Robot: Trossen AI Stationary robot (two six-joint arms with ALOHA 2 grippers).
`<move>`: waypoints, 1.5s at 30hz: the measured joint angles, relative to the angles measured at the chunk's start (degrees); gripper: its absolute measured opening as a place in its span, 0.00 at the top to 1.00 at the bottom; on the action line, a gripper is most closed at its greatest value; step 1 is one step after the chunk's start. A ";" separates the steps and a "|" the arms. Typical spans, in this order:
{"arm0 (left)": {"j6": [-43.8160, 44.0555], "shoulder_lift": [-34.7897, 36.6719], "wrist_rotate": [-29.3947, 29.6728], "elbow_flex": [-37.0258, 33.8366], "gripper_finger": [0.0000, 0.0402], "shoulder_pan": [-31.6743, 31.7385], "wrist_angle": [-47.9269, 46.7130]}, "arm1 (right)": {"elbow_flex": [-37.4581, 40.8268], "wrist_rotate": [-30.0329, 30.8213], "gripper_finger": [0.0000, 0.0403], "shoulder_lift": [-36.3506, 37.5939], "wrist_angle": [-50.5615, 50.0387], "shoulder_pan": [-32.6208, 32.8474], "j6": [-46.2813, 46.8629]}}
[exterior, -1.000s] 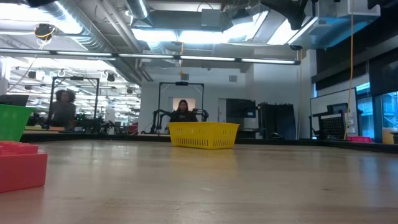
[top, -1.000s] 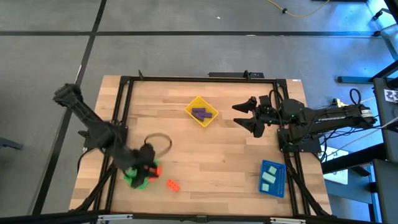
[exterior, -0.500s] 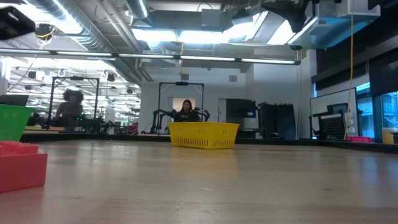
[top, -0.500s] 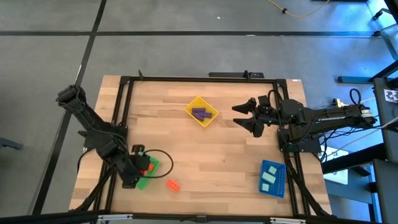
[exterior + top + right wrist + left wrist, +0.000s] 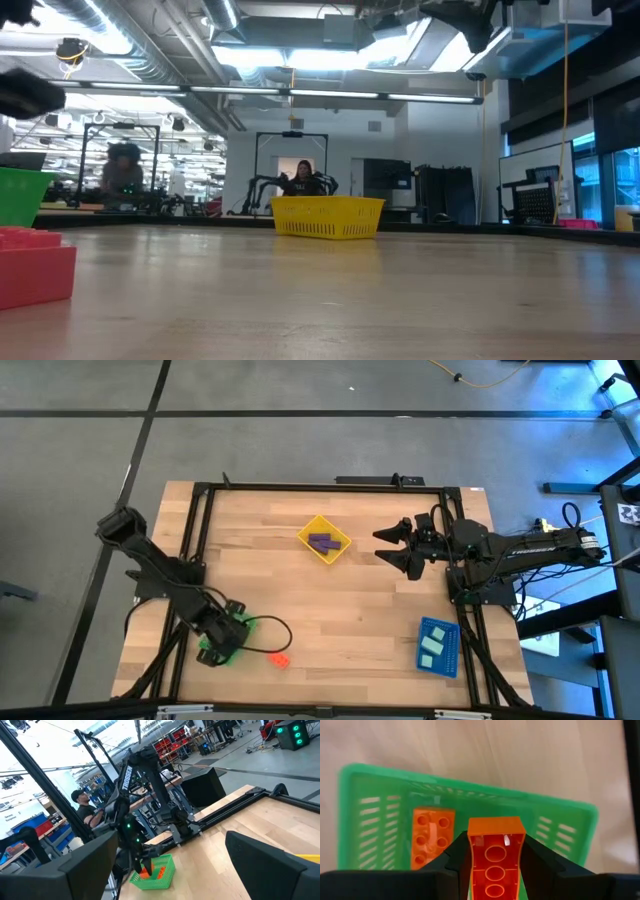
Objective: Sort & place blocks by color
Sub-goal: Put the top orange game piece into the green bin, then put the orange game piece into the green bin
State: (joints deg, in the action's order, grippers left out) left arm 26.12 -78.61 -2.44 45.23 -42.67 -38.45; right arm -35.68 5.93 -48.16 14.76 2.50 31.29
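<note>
My left gripper [image 5: 495,843] hangs over the green tray [image 5: 560,827] at the table's near left, shut on an orange block [image 5: 495,862]. A second orange block [image 5: 432,838] lies flat inside that tray. A third orange block [image 5: 279,657] lies on the table just right of the tray. Purple blocks [image 5: 321,543] lie in the yellow tray [image 5: 338,550] and mint blocks [image 5: 433,645] in the blue tray [image 5: 447,630]. My right gripper [image 5: 385,547] stands open above the table's far right, with nothing between its fingers. My left gripper pinches the orange block between its two fingers, which bear on the block's two long sides [image 5: 474,855]. The fingers come from above, pointing steeply down, and lie along the block. The block is clear of the tray, its hollow underside toward the wrist camera.
A black frame [image 5: 300,488] runs along the table's edges. A black cable [image 5: 275,628] loops from the left arm over the table beside the green tray. Bare wood [image 5: 350,610] lies between the three trays. People show in the room behind the table.
My left gripper has come down toward the green tray with the orange block between its fingers, and has tipped and rolled so that it points more steeply down. The cable loop has swung toward the table's near edge. The right arm has kept still.
</note>
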 joint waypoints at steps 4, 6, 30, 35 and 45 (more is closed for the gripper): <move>-2.95 -2.88 -2.01 0.00 0.70 0.45 0.04 | 0.00 0.00 0.08 0.00 -0.02 0.00 0.12; -3.81 -3.93 -2.13 -0.02 0.70 0.45 0.02 | 0.00 0.00 0.08 0.00 -0.01 0.00 0.16; -0.77 -3.16 -3.46 0.56 0.49 0.76 -3.08 | 0.00 0.00 0.08 0.02 -0.02 0.00 0.04; 2.18 3.38 -2.97 3.00 0.49 2.43 -10.26 | 0.00 0.00 0.08 0.02 -0.04 0.00 -0.28; 7.85 21.99 18.86 9.85 0.49 13.96 -11.83 | 0.00 0.00 0.08 0.04 -0.04 -0.02 -0.44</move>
State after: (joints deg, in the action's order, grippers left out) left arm 33.97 -56.62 16.42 55.08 -28.71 -50.28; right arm -35.68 5.93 -48.12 14.72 2.48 30.85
